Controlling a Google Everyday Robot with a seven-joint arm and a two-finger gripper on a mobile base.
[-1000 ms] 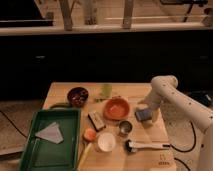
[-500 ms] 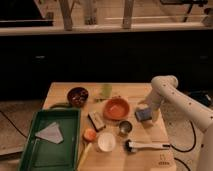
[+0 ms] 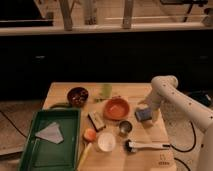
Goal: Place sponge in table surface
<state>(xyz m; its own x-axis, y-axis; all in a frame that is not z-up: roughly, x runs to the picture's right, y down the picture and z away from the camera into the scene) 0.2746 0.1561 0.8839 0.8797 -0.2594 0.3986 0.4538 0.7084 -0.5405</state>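
The blue sponge (image 3: 143,114) is at the right side of the light tan table surface (image 3: 150,135), right of the orange bowl (image 3: 116,108). My gripper (image 3: 145,111) is at the end of the white arm, which reaches down from the right, and it is right at the sponge. I cannot tell whether the sponge rests on the wood or hangs just above it. The table's small dark logo (image 3: 161,162) is at the near right corner.
A green tray (image 3: 35,150) with a grey cloth (image 3: 50,133) lies at the front left. A dark bowl (image 3: 77,96), a dark striped block (image 3: 96,121), a small metal cup (image 3: 125,128), a white cup (image 3: 106,141), an orange fruit (image 3: 89,134) and a white-handled tool (image 3: 147,145) stand on the table.
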